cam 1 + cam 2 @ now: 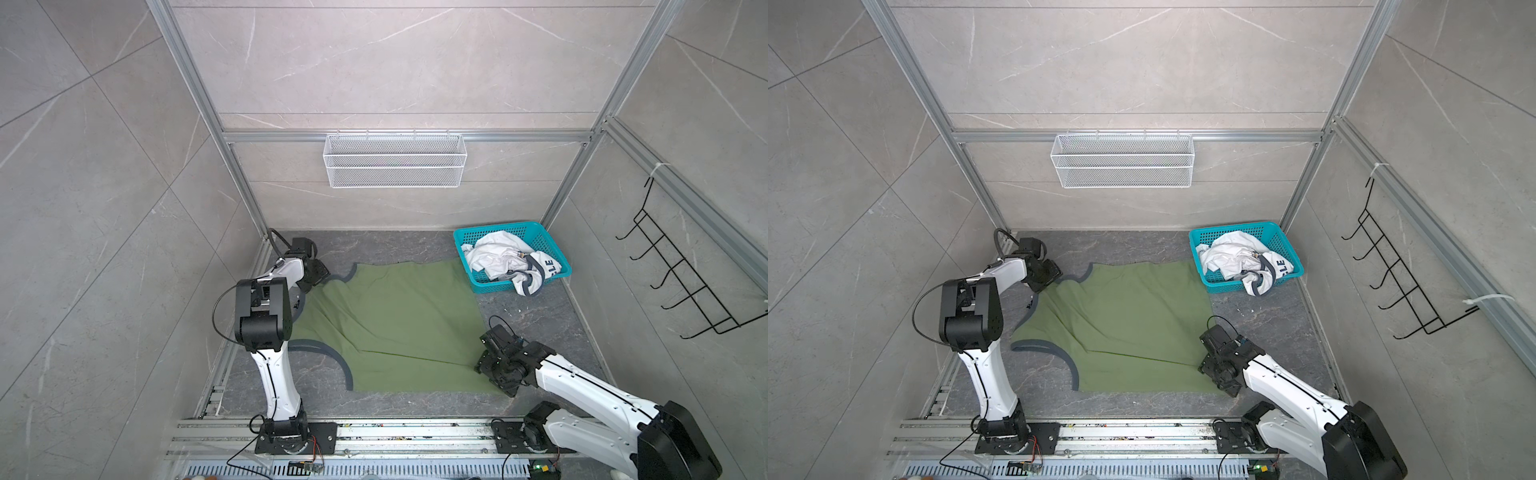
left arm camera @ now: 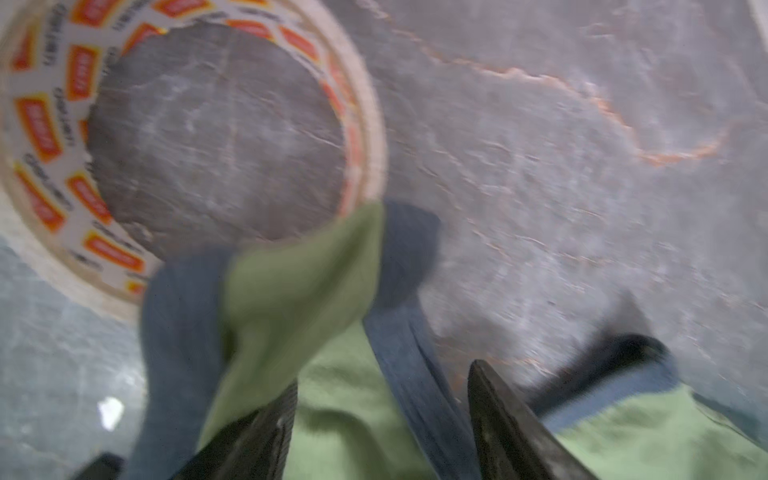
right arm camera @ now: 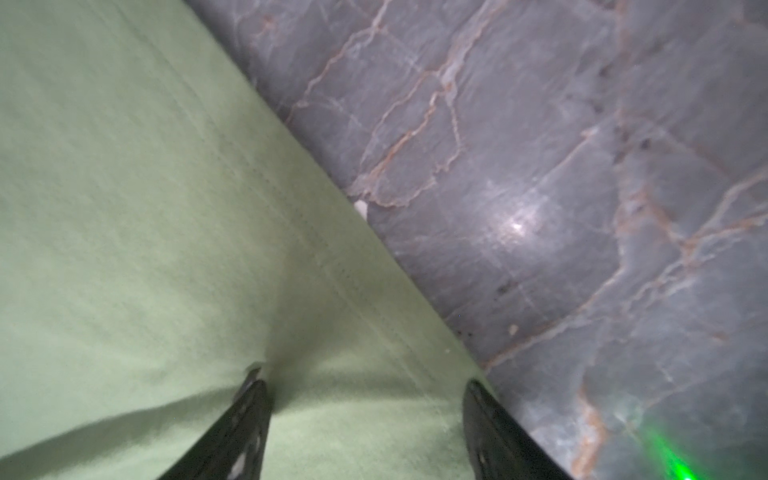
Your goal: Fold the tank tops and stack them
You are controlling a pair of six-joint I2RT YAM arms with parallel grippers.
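Observation:
The olive green tank top [image 1: 395, 316] [image 1: 1125, 320] lies spread on the dark marble table, dark grey armhole trim to the left, hem to the right. My left gripper [image 1: 318, 272] [image 2: 382, 376] is open at its far shoulder strap. Green cloth [image 2: 291, 282] and grey trim lie between the jaws, and a flap rises by one finger. My right gripper [image 1: 492, 376] [image 3: 363, 384] is open, its tips down on the hem's near right corner [image 3: 145, 208]. The white tank top [image 1: 494, 257] [image 1: 1229, 253] sits crumpled in the teal basket, partly hanging over the near rim.
The teal basket [image 1: 465, 241] stands at the back right corner. A roll of tape [image 2: 54, 124] lies on the table just beyond the left gripper. A white wire basket [image 1: 395, 160] hangs on the back wall and a black hook rack [image 1: 685, 282] on the right wall.

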